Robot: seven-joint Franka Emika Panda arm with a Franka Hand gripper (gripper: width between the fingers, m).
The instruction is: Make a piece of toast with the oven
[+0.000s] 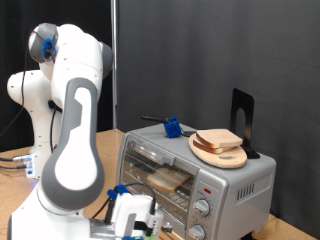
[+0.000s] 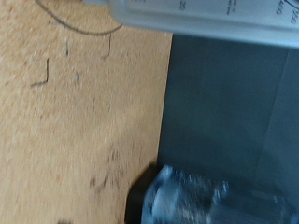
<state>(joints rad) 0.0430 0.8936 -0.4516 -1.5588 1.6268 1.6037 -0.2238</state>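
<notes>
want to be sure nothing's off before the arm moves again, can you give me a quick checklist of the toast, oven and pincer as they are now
1. Piece of toast inside the oven, lying on the rack: ok.
2. Oven door: in the exterior view the inside shows plainly, and the door is shut: ok.
3. Pincer is low at the oven's front, at the exterior view's bottom; open or shut: cannot tell.
4. Pincer holding anything: nothing shows between its fingers, but the view is poor: cannot tell.
5. Stacked slices on the round wooden board sit on top of the oven, apart from the arm: ok.
6. Wrist view is blurred, showing wooden table, a dark surface and part of a pale object with numbers on it: not ok.
</notes>
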